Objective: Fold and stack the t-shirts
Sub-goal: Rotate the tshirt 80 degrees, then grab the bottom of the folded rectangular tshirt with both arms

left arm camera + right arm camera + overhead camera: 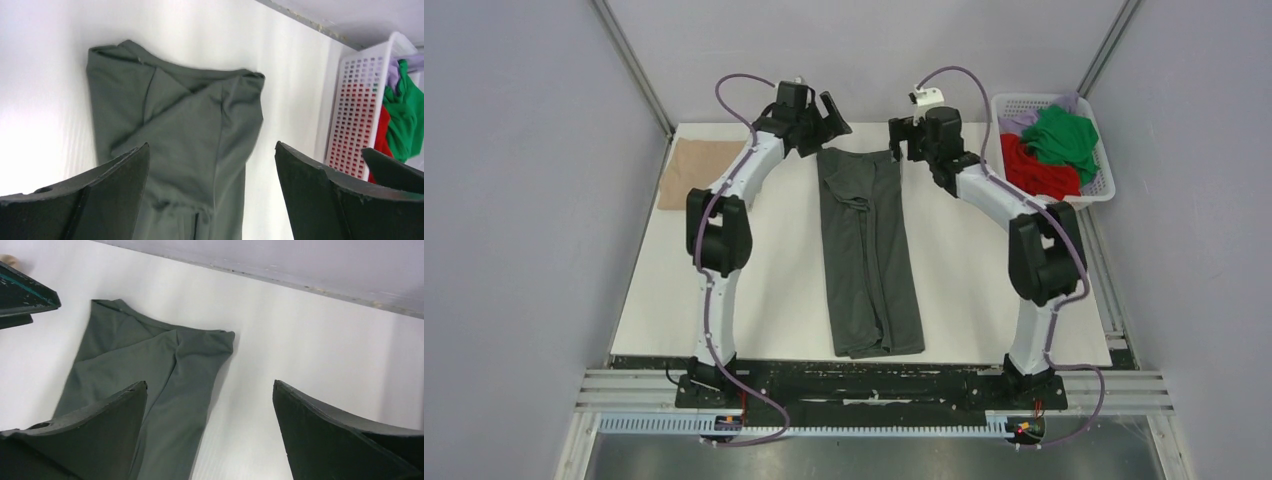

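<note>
Enclosure: pale grey-lilac wall panels at back and both sides, joined by slanted metal corner posts. White tabletop, matte, evenly lit, soft shadows. Aluminium rails along near edge. Below: grey sheet, possibly brushed steel flooring.

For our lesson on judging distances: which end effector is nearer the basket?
Right. The right end effector is at the grey shirt's far corner on the basket's side. The left end effector is across the shirt, at its other far corner.
</note>
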